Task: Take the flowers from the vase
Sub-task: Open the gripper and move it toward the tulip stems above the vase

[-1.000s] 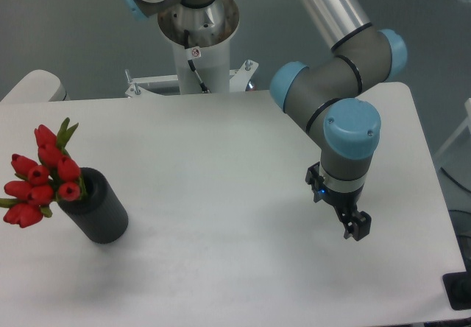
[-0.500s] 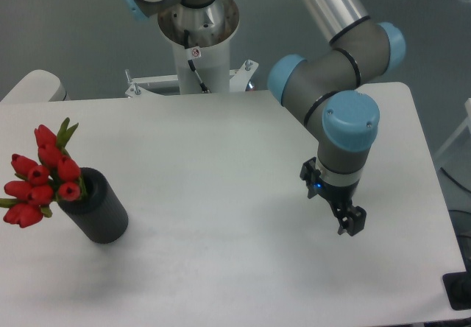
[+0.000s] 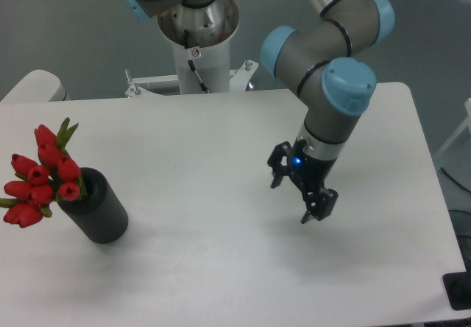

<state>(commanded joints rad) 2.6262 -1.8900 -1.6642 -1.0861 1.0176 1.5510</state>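
The flowers (image 3: 40,176), a bunch of red tulip buds with green leaves, stand in the vase (image 3: 99,208), a short black cylinder at the left side of the white table. The buds lean out to the left over the vase's rim. My gripper (image 3: 315,209) hangs right of the table's middle, far to the right of the vase. It points down and tilts to the right, well above the tabletop. Its two dark fingers stand wide apart and hold nothing.
The white table (image 3: 221,268) carries only the vase. The arm's base column (image 3: 197,43) stands behind the table's far edge. The arm's grey and blue joints (image 3: 324,54) reach over the right half of the table.
My gripper has moved left and slightly up the table, towards the middle, and its wrist has turned. The flowers and vase have not moved.
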